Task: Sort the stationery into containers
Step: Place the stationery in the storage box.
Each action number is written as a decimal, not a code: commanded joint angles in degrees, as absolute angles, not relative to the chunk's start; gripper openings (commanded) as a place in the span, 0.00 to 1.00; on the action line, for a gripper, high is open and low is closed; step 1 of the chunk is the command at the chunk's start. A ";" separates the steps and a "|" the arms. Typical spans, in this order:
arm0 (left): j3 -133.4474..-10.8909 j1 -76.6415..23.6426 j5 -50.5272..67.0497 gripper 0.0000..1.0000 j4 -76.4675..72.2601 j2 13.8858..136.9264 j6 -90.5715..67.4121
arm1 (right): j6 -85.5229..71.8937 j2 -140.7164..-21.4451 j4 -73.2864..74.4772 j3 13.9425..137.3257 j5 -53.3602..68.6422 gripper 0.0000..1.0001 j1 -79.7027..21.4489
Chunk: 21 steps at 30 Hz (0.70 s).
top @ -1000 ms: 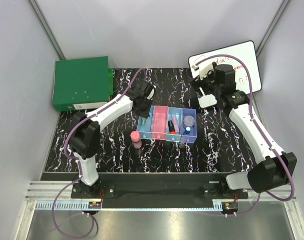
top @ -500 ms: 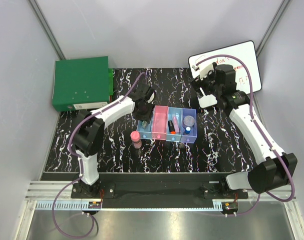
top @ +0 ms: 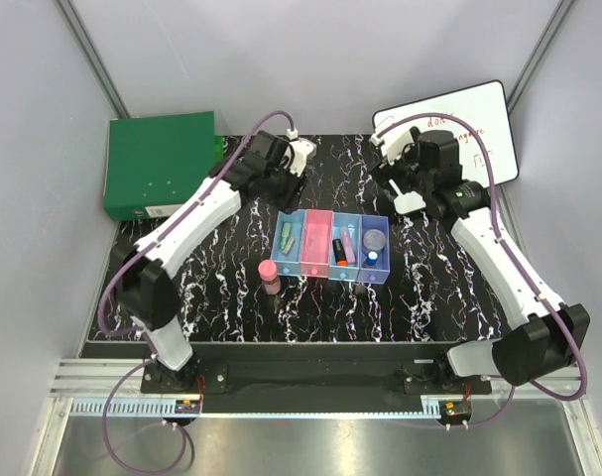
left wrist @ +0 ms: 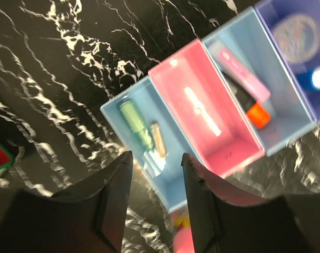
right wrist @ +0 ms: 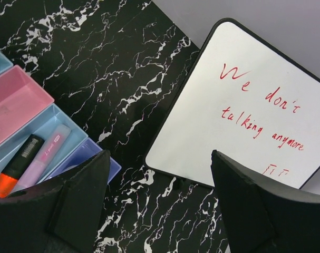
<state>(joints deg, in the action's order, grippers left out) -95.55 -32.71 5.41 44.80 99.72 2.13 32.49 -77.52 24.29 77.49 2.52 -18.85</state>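
Top external view shows the row of four joined bins (top: 315, 253) near the middle of the black marbled table (top: 231, 297), with both arms clear of them. The left gripper (left wrist: 156, 159) hangs above the row's left end, jaws parted with nothing between them. The right gripper (right wrist: 160, 158) hovers near the white board (top: 459, 129) with red handwriting at the far right, jaws wide apart and likewise holding nothing.

A green stick (left wrist: 136, 122) lies in the light blue bin at the left end, beside a small beige piece (left wrist: 158, 139). An orange marker (left wrist: 250, 108) and a pink marker (left wrist: 243, 74) lie side by side in the second light blue bin, third along the row. The purple bin at the right end holds a round grey-purple disc (left wrist: 296, 37) and a small blue piece (left wrist: 313, 79).

A pink-capped dark tube (top: 269, 275) sits on the table just in front of the row's left end, outside the bins. A large green box (top: 162, 164) rests at the table's far left corner.
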 commanded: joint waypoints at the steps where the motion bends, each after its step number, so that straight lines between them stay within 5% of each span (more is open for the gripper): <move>1: -90.55 -32.70 9.22 0.53 49.64 91.86 17.56 | 36.99 -73.92 26.54 78.05 2.46 0.85 -20.39; 11: -82.10 -33.22 15.92 0.57 58.80 85.26 26.02 | 44.82 -69.53 30.14 77.26 0.35 0.86 -21.27; 21: -75.69 -33.31 20.55 0.58 60.03 83.50 14.16 | 47.02 -65.83 31.46 75.76 -1.41 0.86 -22.06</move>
<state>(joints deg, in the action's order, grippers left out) -77.93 -33.12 14.72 59.79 86.61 19.79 45.45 -67.64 30.52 76.40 -0.05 -21.21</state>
